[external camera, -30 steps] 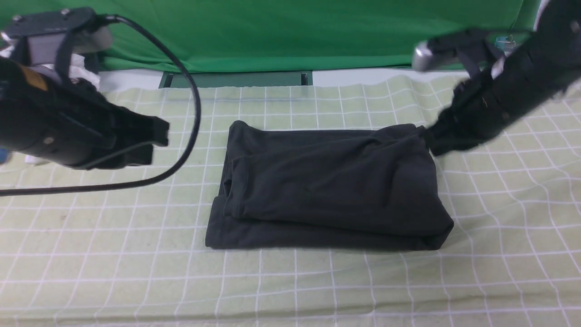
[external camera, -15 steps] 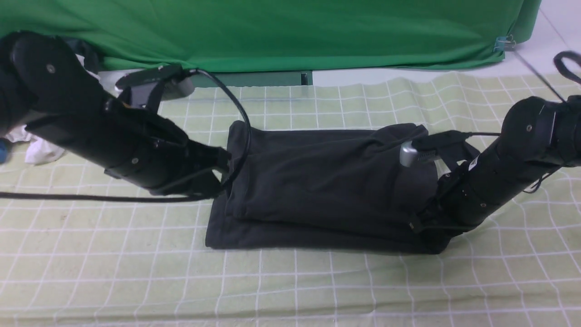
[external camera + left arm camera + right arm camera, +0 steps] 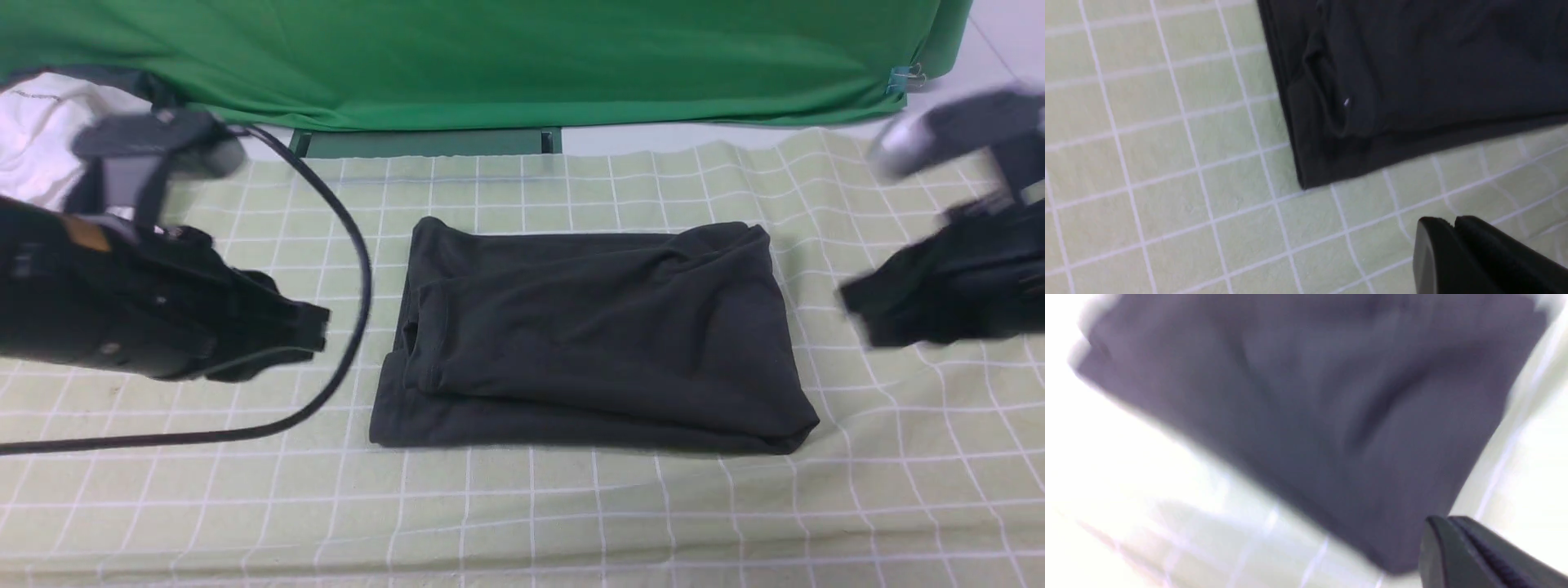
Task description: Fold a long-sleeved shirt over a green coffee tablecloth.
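Long-sleeved shirt (image 3: 592,335) folded between left end effector (image 3: 314,327), right end effector (image 3: 857,314); both clear, seemingly closed.

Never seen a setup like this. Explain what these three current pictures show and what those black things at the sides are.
The black things are a robot's two arms, each ending in a gripper. The front view looks forward from between them: the left gripper and right gripper sit either side of a folded black shirt, touching nothing. The shirt lies on a pale green tablecloth with a white grid. The other two pictures come from cameras on the wrists, looking down past each gripper's jaws, which look pressed together and hold nothing. The right wrist picture is blurred. Behind are a bright green backdrop and a white garment.
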You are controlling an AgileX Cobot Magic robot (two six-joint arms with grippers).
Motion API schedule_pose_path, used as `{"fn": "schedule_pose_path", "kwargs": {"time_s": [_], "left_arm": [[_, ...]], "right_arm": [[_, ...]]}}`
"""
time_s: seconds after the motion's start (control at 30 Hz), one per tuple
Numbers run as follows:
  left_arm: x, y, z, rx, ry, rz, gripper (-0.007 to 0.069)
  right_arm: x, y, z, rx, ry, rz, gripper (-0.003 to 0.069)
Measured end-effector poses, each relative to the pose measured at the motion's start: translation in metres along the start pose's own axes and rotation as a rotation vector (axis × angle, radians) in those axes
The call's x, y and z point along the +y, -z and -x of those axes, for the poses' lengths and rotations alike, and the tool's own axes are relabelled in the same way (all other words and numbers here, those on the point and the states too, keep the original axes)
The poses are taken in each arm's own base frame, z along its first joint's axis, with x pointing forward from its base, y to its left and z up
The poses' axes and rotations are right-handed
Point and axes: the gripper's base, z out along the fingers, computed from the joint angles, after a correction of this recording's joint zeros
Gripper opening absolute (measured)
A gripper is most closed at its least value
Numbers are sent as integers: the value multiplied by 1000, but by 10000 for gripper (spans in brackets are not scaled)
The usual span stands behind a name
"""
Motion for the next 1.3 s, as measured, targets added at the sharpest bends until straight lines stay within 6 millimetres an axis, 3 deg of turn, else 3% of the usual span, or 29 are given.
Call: {"fn": "schedule_pose_path", "kwargs": {"time_s": [0.1, 0.2, 0.27, 0.3, 0.37, 0.5, 0.63, 0.77, 0.93, 1.3], "left_arm": [[-7, 30, -4, -105, -23, -11, 41], [-13, 61, -11, -220, -53, -13, 41], [-16, 78, -18, -282, -73, -10, 41], [-16, 82, -19, -298, -75, -11, 41], [-18, 102, -31, -385, -100, -2, 41], [-18, 117, -54, -482, -115, 1, 41], [-13, 111, -87, -537, -100, 0, 41], [-7, 99, -107, -568, -75, -8, 41], [-5, 94, -112, -598, -54, -18, 41], [-4, 100, -104, -715, -61, 2, 41]], "right_arm": [[10, 66, 8, -268, 52, -47, -1], [19, 120, 2, -476, 121, -106, -1], [23, 147, -6, -571, 168, -144, -1], [23, 147, -6, -573, 170, -146, -1], [27, 168, -20, -660, 198, -175, -1], [30, 177, -44, -740, 208, -199, -5], [30, 177, -71, -841, 202, -228, -5], [30, 179, -82, -909, 197, -244, -3], [30, 180, -83, -930, 194, -249, 27], [30, 179, -83, -926, 186, -244, 85]]}}
